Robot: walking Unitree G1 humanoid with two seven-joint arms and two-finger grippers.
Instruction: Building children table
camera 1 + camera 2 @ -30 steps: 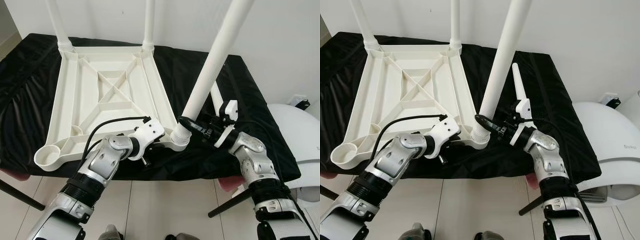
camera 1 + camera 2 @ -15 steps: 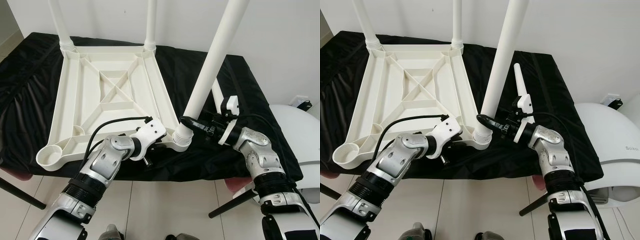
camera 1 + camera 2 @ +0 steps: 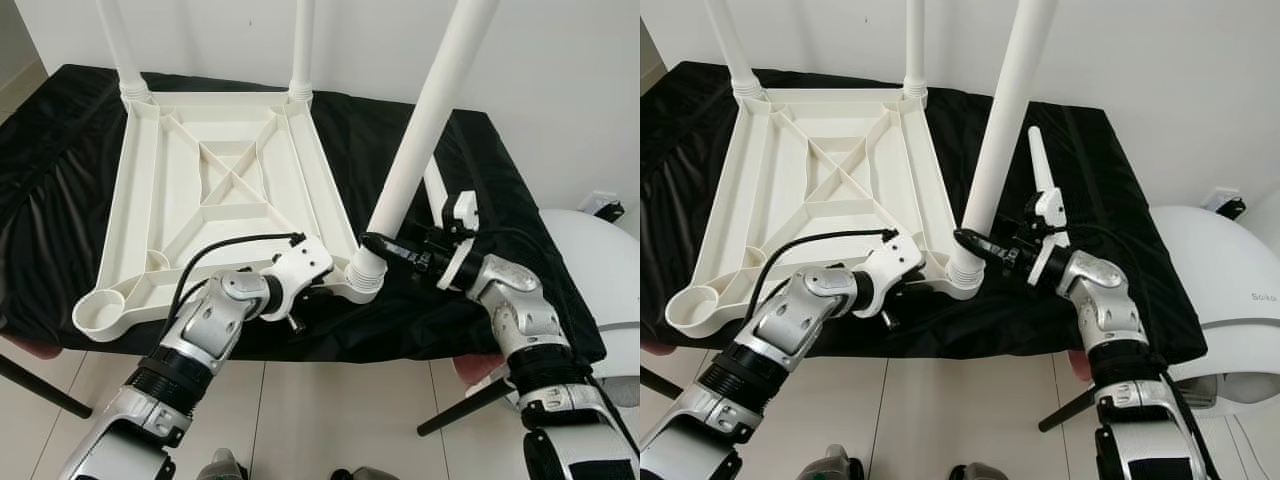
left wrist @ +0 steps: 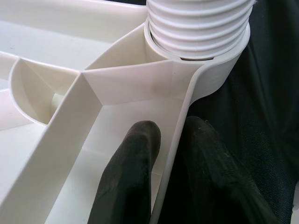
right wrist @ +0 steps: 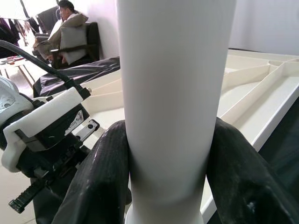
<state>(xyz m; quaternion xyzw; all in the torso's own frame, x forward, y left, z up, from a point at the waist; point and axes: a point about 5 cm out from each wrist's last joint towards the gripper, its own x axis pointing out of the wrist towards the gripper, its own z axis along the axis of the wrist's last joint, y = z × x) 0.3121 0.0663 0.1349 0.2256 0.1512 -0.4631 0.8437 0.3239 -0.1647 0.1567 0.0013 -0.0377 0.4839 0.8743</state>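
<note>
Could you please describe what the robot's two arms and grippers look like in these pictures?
Both arms are silver metal in rounded, jointed segments, with black ribbed collars near the forearms. The left gripper has two long, matte black, rounded fingers; a white plastic housing sits at its wrist, with a black cable looping back along the arm. The right gripper has the same black fingers, a white wrist housing and black cabling.

tabletop (image 3: 220, 190) upside down on cloth-covered bench (image 3: 60, 140) | two legs (image 3: 300, 45) at far corners | third leg (image 3: 420, 140) in near right corner socket (near left socket (image 3: 97, 313) vacant) | loose leg (image 3: 1040, 165) on cloth, right
</note>
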